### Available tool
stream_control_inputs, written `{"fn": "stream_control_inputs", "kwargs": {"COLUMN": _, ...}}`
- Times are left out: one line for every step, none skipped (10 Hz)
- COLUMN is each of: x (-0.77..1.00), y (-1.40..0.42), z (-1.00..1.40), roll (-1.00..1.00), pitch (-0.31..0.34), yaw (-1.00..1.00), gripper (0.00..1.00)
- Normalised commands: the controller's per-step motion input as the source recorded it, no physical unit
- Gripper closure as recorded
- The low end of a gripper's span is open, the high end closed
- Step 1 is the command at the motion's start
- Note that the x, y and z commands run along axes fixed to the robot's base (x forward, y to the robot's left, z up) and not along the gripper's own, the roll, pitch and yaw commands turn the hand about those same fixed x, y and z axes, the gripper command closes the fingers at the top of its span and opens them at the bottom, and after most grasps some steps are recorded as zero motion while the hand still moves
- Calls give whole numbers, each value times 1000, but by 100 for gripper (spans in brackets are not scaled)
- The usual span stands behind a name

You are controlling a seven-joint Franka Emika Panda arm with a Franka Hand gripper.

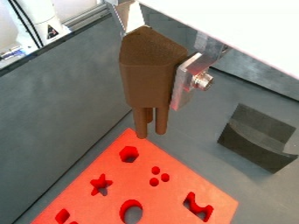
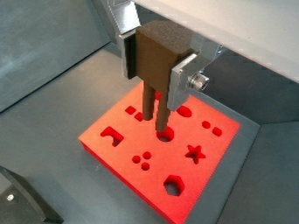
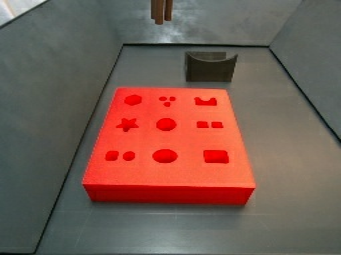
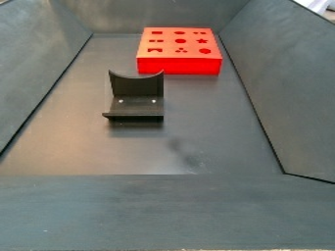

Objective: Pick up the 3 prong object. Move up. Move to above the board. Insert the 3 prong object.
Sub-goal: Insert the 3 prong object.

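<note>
My gripper [image 1: 156, 80] is shut on the 3 prong object [image 1: 142, 61], a brown wooden peg with narrow legs pointing down. Both show in both wrist views, the gripper [image 2: 156, 77] clamping the peg's [image 2: 149, 61] wide top between the silver fingers [image 2: 183, 80]. The peg hangs well above the board [image 1: 117, 188], a flat bright red block with shaped cut-outs. In a wrist view the legs hang over the board's [image 2: 225, 168] middle cut-outs. In a side view only the legs [image 3: 160, 10] show at the top edge, high over the board [image 3: 147, 139]. The board [image 4: 181, 65] lies at the far end in the other side view.
The dark grey fixture [image 3: 210, 66] stands on the floor beyond the board and also shows in both wrist views [image 1: 260, 136] [image 2: 24, 201]. In a side view the fixture [image 4: 133, 98] sits mid-floor. Sloped grey bin walls [image 4: 39, 88] enclose the floor.
</note>
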Motion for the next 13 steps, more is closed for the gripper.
{"fn": "stream_control_inputs", "kwargs": {"x": 60, "y": 0, "z": -451, "roll": 0, "pitch": -110, "yaw": -197, "gripper": 100}}
{"fn": "stream_control_inputs", "kwargs": {"x": 46, "y": 0, "z": -660, "roll": 0, "pitch": -167, "yaw": -323, "gripper": 100}}
{"fn": "stream_control_inputs", "kwargs": {"x": 3, "y": 0, "z": -737, "roll": 0, "pitch": -203, "yaw": -317, "gripper": 100}}
{"fn": "stream_control_inputs", "kwargs": {"x": 0, "y": 0, "z": -723, "roll": 0, "pitch": -209, "yaw": -311, "gripper": 100}}
{"fn": "stream_control_inputs", "kwargs": {"x": 0, "y": 14, "z": -689, "roll": 0, "pitch": -207, "yaw": -300, "gripper": 100}}
{"fn": "stream_control_inputs", "kwargs": {"x": 0, "y": 120, "z": -583, "roll": -26, "pitch": -180, "yaw": -291, "gripper": 100}}
{"fn": "stream_control_inputs", "kwargs": {"x": 0, "y": 217, "z": -229, "roll": -143, "pitch": -70, "yaw": -209, "gripper": 100}}
{"fn": "stream_control_inputs", "kwargs": {"x": 0, "y": 0, "z": -20, "roll": 0, "pitch": 0, "yaw": 0, "gripper": 100}}
{"fn": "stream_control_inputs", "kwargs": {"x": 0, "y": 0, "z": -166, "roll": 0, "pitch": -24, "yaw": 0, "gripper": 100}}
{"fn": "stream_control_inputs", "kwargs": {"x": 0, "y": 3, "z": -300, "roll": 0, "pitch": -63, "yaw": 117, "gripper": 100}}
{"fn": "stream_control_inputs", "kwargs": {"x": 0, "y": 49, "z": -411, "roll": 0, "pitch": -80, "yaw": 174, "gripper": 100}}
{"fn": "stream_control_inputs", "kwargs": {"x": 0, "y": 66, "z": -491, "roll": 0, "pitch": -91, "yaw": 137, "gripper": 100}}
{"fn": "stream_control_inputs", "kwargs": {"x": 0, "y": 0, "z": -500, "roll": 0, "pitch": -104, "yaw": 63, "gripper": 100}}
